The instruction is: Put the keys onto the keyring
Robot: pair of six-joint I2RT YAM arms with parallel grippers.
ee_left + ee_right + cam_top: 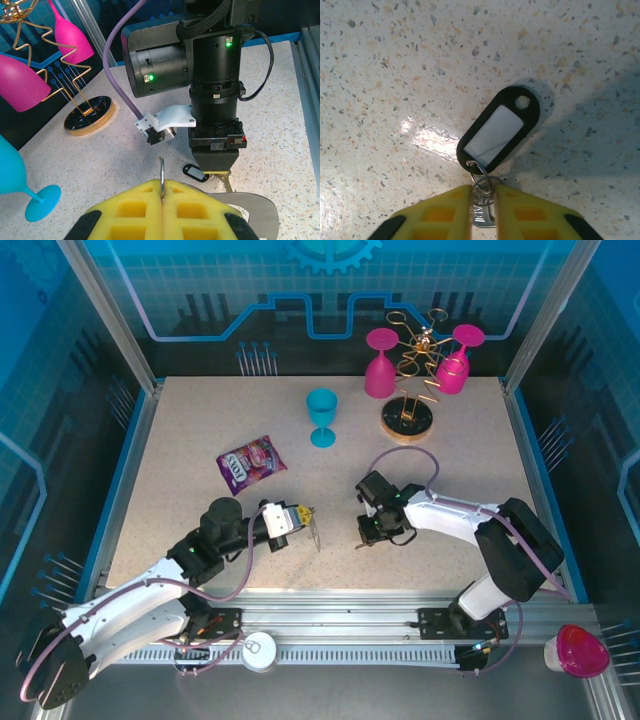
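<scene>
Yellow foam pads of the right gripper stand slightly apart over the keys. They cover most of the blade of the single silver key, so only a short stamped stretch shows between them. A small split ring joins it to one black oval tag, which has a pale insert and a round hole at its far end. The tag lies flat on the speckled table, right in front of the pads.

The left gripper is clamped narrow on the keyring. Its small ring is seen edge-on as a thin upright metal strip, and its broad flat grey body shows beyond the pads. From above it is a faint grey sliver just off the left gripper's tip, apart from the right gripper.

Farther back stand one blue goblet, two pink goblets beside one gold wire stand, and one purple packet.
</scene>
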